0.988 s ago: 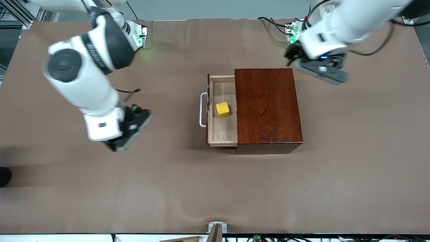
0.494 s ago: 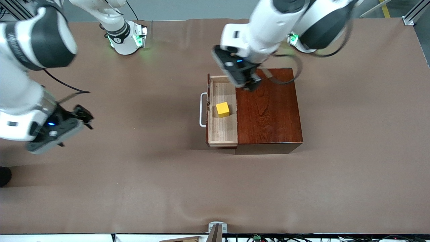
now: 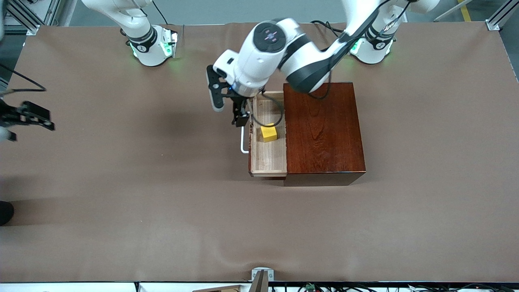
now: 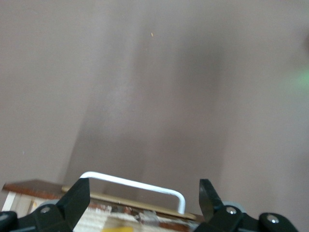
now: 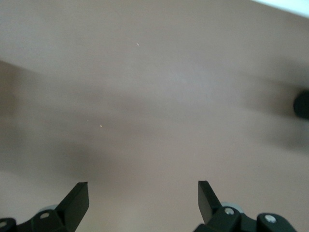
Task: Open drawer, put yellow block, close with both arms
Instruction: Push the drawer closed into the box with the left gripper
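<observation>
The drawer [image 3: 268, 134] stands open, block [image 3: 269, 132] inside. Left end effector [image 3: 240, 114] hangs open, empty, over its handle [image 3: 243, 142]. Right end effector [image 3: 28, 115], open and empty, waits well apart over the bench [image 3: 121, 182].

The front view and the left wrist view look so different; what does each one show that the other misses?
Only the front view shows the whole mahogany box, the yellow block lying in the open drawer, both arms, and the right gripper out over bare table at the right arm's end. Only the left wrist view shows up close the left gripper open, its fingers apart above the handle. Both show the white handle on the drawer's front and the brown table.
</observation>
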`<state>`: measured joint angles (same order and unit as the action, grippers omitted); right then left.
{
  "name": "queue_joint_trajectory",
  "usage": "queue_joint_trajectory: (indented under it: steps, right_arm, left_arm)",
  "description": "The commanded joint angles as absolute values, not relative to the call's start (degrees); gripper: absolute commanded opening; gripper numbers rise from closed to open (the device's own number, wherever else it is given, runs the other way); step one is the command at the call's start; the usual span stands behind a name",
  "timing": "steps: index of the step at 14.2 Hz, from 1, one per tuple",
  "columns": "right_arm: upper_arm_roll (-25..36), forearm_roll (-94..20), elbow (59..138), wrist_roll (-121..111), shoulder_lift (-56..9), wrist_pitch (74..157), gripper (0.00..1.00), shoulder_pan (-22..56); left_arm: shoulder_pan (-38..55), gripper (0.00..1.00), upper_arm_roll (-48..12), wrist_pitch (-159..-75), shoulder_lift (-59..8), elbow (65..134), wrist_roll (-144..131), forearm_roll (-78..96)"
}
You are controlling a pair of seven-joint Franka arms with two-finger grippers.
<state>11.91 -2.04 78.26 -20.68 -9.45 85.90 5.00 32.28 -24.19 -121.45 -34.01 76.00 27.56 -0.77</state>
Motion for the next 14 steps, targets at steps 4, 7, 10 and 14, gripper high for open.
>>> queue_joint_trajectory:
  steps: [4,7,10,14]
  right_arm:
    - [9.3,-3.7,82.9,-11.6,-3.2,83.3,1.00,1.3]
    - [8.7,-3.7,85.8,-5.5,-1.3,83.1,1.00,1.5]
    - [8.7,-4.6,87.7,0.3,-1.2,83.1,1.00,2.2]
    - [8.8,-4.6,91.1,0.3,1.3,84.0,1.00,1.6]
  left_arm:
    - [42.7,1.00,-14.2,-121.3,-40.6,72.3,30.8,-6.2]
    - [43.0,1.00,-12.8,-120.7,-42.2,72.6,30.7,-6.3]
    - [42.3,1.00,-12.7,-118.8,-42.5,72.6,31.4,-6.5]
    - [42.1,1.00,-11.8,-112.0,-41.3,72.5,31.6,-7.6]
